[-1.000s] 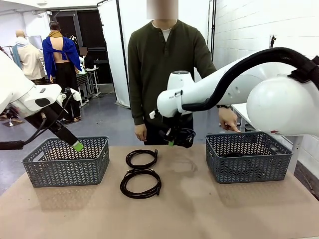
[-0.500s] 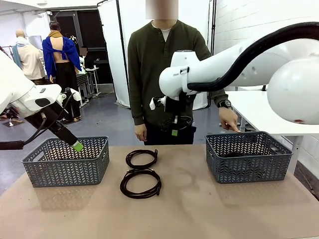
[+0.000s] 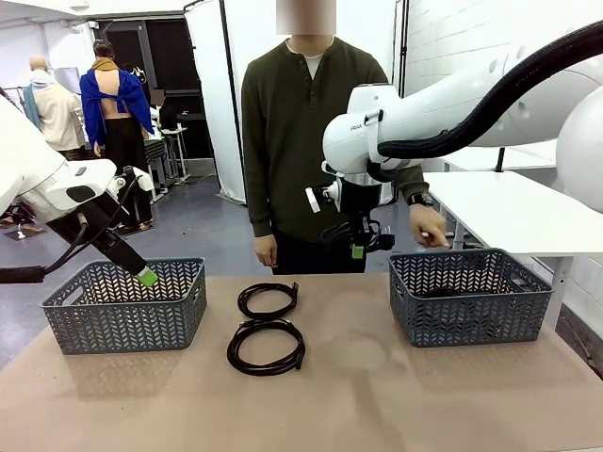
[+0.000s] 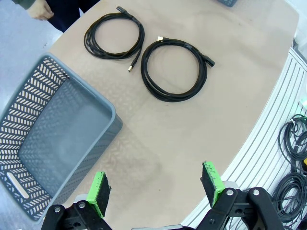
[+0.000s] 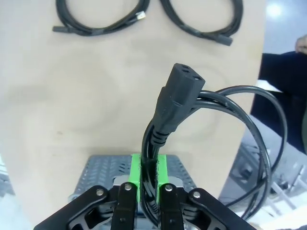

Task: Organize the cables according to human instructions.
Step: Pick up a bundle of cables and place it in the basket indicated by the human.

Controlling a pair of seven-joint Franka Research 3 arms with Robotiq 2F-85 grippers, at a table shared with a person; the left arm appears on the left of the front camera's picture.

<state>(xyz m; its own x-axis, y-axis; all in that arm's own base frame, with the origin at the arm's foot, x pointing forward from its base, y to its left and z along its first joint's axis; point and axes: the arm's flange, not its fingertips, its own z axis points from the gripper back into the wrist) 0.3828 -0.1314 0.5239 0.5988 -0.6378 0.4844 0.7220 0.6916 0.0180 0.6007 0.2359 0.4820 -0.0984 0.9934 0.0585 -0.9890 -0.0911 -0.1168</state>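
Observation:
Two black cable coils lie mid-table: a smaller far one (image 3: 268, 300) (image 4: 114, 36) and a larger near one (image 3: 266, 346) (image 4: 175, 69). My right gripper (image 3: 358, 250) (image 5: 147, 179) hangs above the table left of the right basket (image 3: 468, 296), shut on a third cable (image 5: 165, 117) with a chunky plug (image 5: 181, 86), whose loops dangle beside it (image 3: 363, 234). My left gripper (image 3: 147, 277) (image 4: 156, 188) stands open beside the left basket (image 3: 122, 303) (image 4: 53, 139), holding nothing. The person (image 3: 316, 141) stands behind the table, one hand (image 3: 430, 226) held over the right basket's far rim.
Something dark lies inside the right basket; I cannot tell what it is. The left basket looks bare inside. The table's rounded near edge (image 4: 259, 120) has loose cords on the floor beyond it. Other people stand far back on the left.
My right arm has risen and swung right toward the right basket, carrying the plugged cable. The left arm and the two coils on the table have not moved.

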